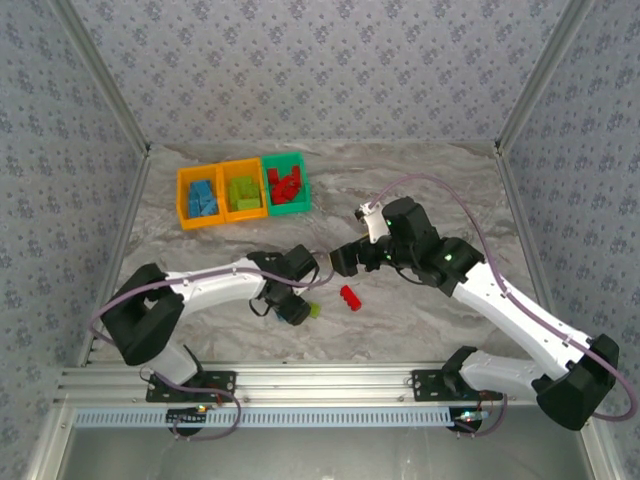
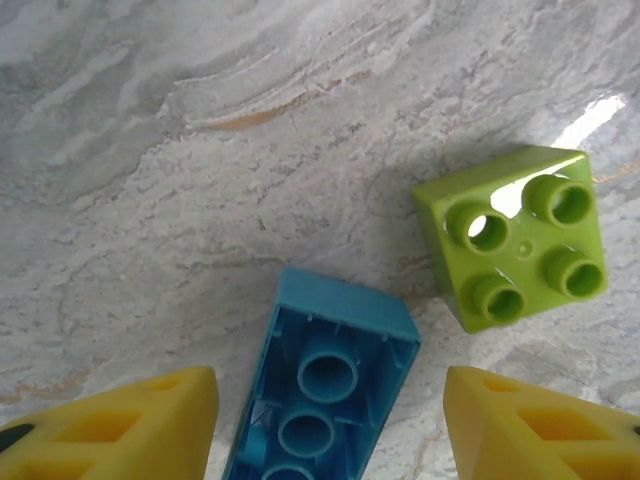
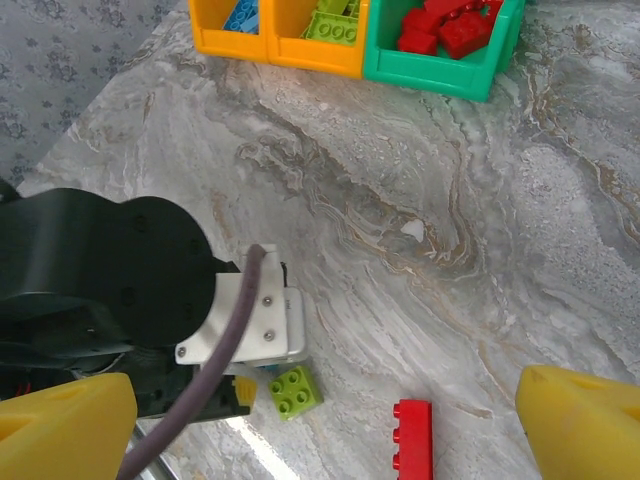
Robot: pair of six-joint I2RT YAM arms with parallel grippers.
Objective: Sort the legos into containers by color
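**Bins sorted, bricks still loose**

Overhead: the containers (image 1: 222, 190), far left, hold blue, lime and red legos (image 1: 285, 185), one colour each.
Left wrist: closing left jaws straddle an upturned blue brick (image 2: 325, 390) without touching it; a lime brick (image 2: 515, 240) lies to the right.
Right wrist: right jaws gape over a red brick (image 3: 411, 435).

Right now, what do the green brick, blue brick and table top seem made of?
Green brick: hard moulded plastic, glossy; bright glare on its top.
Blue brick: likely the same plastic, a bit duller; its hollow underside shows thin walls and round tubes.
Table top: grey veined marble look, smooth, soft sheen; stone or printed laminate, can't tell.
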